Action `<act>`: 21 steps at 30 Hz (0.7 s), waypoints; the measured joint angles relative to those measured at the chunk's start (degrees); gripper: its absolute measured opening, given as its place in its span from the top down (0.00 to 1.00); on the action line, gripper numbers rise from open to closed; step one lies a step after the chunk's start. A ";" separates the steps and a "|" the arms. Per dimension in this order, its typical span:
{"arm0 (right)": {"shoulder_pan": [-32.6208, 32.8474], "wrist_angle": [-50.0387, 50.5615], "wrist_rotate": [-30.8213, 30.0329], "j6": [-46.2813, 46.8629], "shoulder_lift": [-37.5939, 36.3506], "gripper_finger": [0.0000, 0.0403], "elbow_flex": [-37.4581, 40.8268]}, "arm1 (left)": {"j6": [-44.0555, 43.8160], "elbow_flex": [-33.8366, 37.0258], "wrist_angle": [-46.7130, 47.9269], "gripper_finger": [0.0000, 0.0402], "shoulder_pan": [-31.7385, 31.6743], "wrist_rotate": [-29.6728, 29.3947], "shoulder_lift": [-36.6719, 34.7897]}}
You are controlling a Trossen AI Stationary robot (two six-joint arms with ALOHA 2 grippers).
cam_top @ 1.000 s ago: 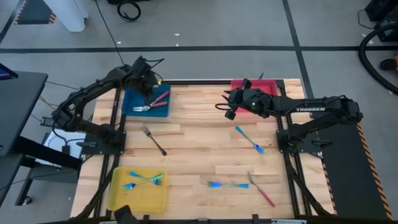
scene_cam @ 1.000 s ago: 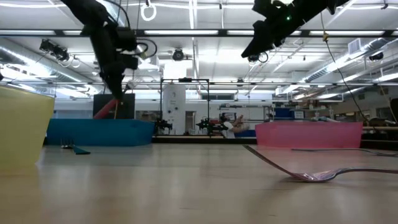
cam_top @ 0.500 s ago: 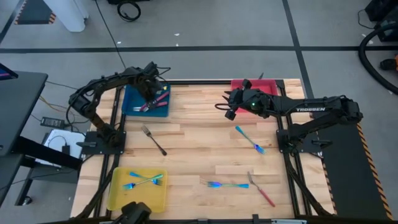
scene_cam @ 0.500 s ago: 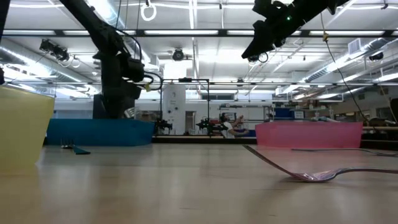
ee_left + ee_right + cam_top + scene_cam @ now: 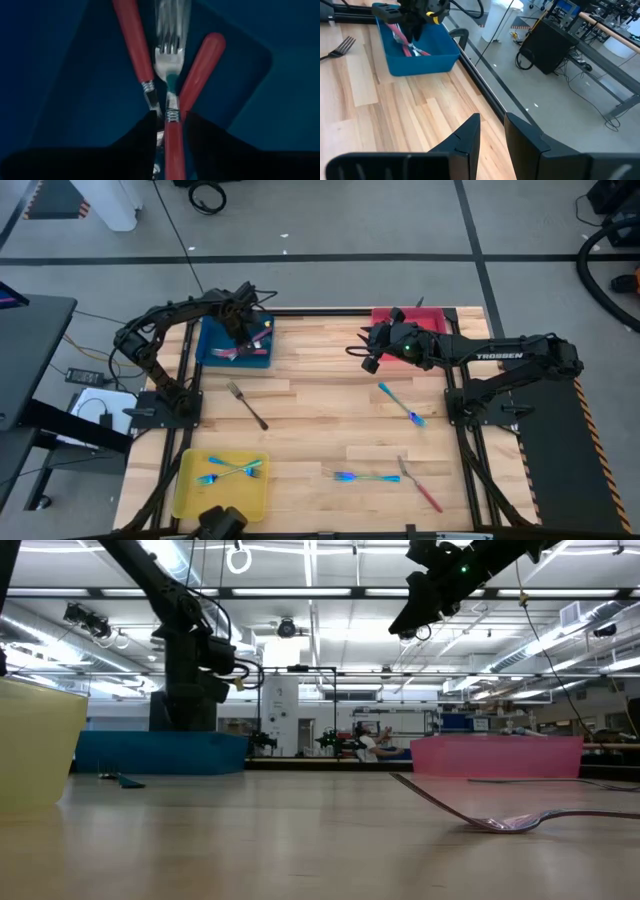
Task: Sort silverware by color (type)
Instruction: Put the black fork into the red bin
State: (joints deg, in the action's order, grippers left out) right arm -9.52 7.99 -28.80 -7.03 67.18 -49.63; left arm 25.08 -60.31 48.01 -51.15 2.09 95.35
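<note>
My left gripper (image 5: 243,330) reaches down into the blue tray (image 5: 212,340) at the far left and is opening to let go of a red-handled fork (image 5: 170,90). Two other red-handled utensils (image 5: 131,45) lie on the tray's floor under it. My right gripper (image 5: 368,358) hovers high over the table's far middle, slightly open and holding nothing. On the wood lie a grey fork (image 5: 246,403), a blue-cyan fork (image 5: 402,403), a blue-cyan utensil (image 5: 365,477) and a red-handled fork (image 5: 420,484). Two blue forks (image 5: 230,472) lie in the yellow tray (image 5: 190,498). My left gripper has the fork's red handle (image 5: 173,145) between its two fingers, just behind the metal collar. The fingers come from above, pointing down into the blue tray. The tines (image 5: 167,55) point away from the gripper, low over the tray floor between the two other red handles.
A red tray (image 5: 408,318) stands at the far edge, behind my right arm. In the low view a grey fork (image 5: 500,821) lies near on the right, with the blue tray (image 5: 160,752) and the pink tray (image 5: 495,755) beyond. Bare wood lies in the table's middle.
My left gripper has come down into the blue tray, carrying the red-handled fork from above the rim to just over the tray floor. The fork now sits among the other red handles. The right arm has kept still.
</note>
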 joint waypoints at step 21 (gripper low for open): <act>0.00 3.19 3.36 1.53 0.04 0.75 0.00 | -10.93 -8.92 15.09 0.69 18.00 0.08 -0.15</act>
State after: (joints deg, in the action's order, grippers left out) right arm -9.52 11.18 -25.43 -5.49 67.22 -49.63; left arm 14.15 -69.23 63.10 -33.15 2.17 95.20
